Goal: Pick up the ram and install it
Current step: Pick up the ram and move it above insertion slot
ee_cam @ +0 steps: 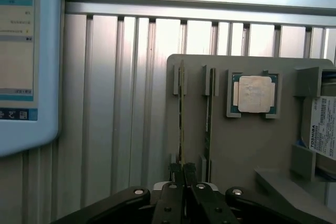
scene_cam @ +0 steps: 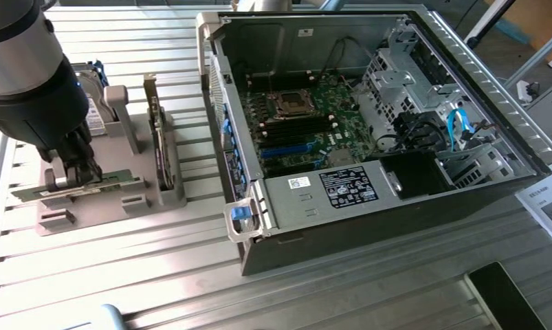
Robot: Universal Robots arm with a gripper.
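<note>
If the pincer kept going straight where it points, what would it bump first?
The ram: the pincer seems to pinch one end of it, with the grey holder right underneath.

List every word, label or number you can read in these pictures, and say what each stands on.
"TOSHIBA": on the white label of the hard drive.
Too small or blurred: text on the screen.
Too small: the black label on the power supply.
Too small: the white sticker inside the case.

Count, this moment:
- Grey holder (ee_cam: pixel 241 150): 1
- Green sticks standing in it: 2, the ram (ee_cam: pixel 181 108) and a second stick (ee_cam: pixel 209 108)
- Processor chip (ee_cam: pixel 254 94): 1
- Hard drive (ee_cam: pixel 323 127): 1
- Bracketed card (scene_cam: pixel 155 110): 1
- Open computer case (scene_cam: pixel 368 240): 1
- Screen (ee_cam: pixel 21 51): 1
</note>
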